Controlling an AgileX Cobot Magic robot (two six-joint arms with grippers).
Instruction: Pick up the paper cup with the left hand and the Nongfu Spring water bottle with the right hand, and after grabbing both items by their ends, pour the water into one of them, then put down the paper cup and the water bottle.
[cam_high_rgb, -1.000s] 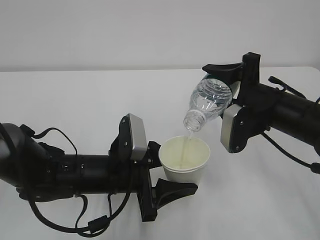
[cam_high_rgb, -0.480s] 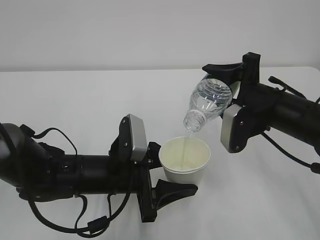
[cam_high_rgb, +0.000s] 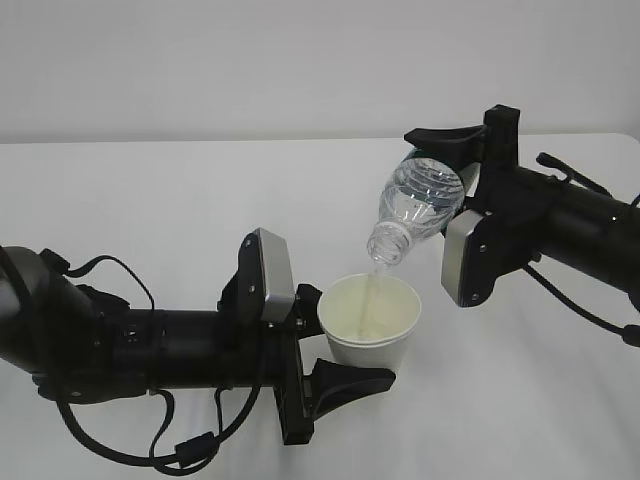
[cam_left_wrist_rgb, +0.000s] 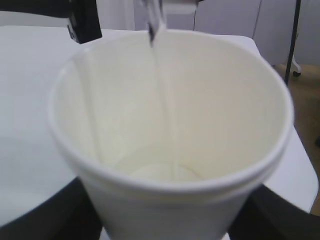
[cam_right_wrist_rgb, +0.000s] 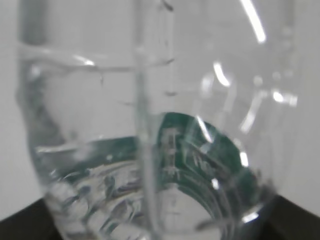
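My left gripper (cam_high_rgb: 342, 345) is shut on the lower part of the white paper cup (cam_high_rgb: 372, 345) and holds it upright just above the table. Its black fingers (cam_left_wrist_rgb: 35, 215) flank the cup (cam_left_wrist_rgb: 170, 125) in the left wrist view. My right gripper (cam_high_rgb: 452, 185) is shut on the base end of the clear Nongfu Spring water bottle (cam_high_rgb: 415, 205), which tilts mouth-down over the cup. A thin stream of water (cam_high_rgb: 373, 285) falls into the cup and pools at its bottom (cam_left_wrist_rgb: 160, 172). The green label (cam_right_wrist_rgb: 200, 145) shows through the bottle (cam_right_wrist_rgb: 150, 165).
A white table (cam_high_rgb: 150, 200) lies under both arms, with a pale wall behind. The left arm's cables (cam_high_rgb: 190, 450) hang near the front edge. The table's right edge (cam_left_wrist_rgb: 302, 160) shows beyond the cup, with floor past it.
Both arms and both objects stay where they were. The stream running into the cup looks a little thinner than a second ago.
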